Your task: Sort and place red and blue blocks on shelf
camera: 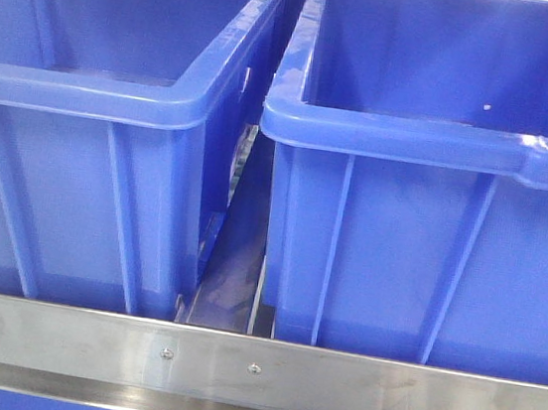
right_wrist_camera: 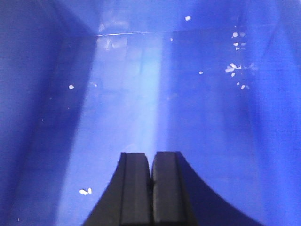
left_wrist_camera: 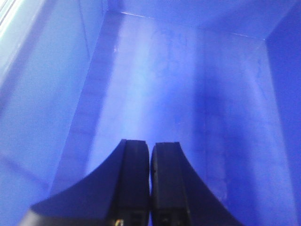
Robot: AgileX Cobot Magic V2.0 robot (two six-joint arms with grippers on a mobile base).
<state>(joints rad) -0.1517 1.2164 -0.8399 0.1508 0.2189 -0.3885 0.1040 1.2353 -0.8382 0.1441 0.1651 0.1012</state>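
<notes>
Neither the red nor the blue block shows in any view. The shelf's steel front rail point(camera: 333, 377) with two small screws runs across the bottom of the front view. In the left wrist view my left gripper point(left_wrist_camera: 150, 143) is shut with nothing between its dark fingers, looking down into a dark-blue crate point(left_wrist_camera: 197, 94). My right gripper point(right_wrist_camera: 151, 154) is likewise shut and empty, above the floor of another dark-blue crate point(right_wrist_camera: 141, 94). Only a small dark part of one gripper appears at the right edge of the front view.
Two large dark-blue plastic crates, the left crate point(camera: 76, 191) and the right crate point(camera: 418, 253), stand side by side on the shelf behind the rail, with a narrow gap between them. Small white flecks point(right_wrist_camera: 85, 191) lie on the right-hand crate's floor.
</notes>
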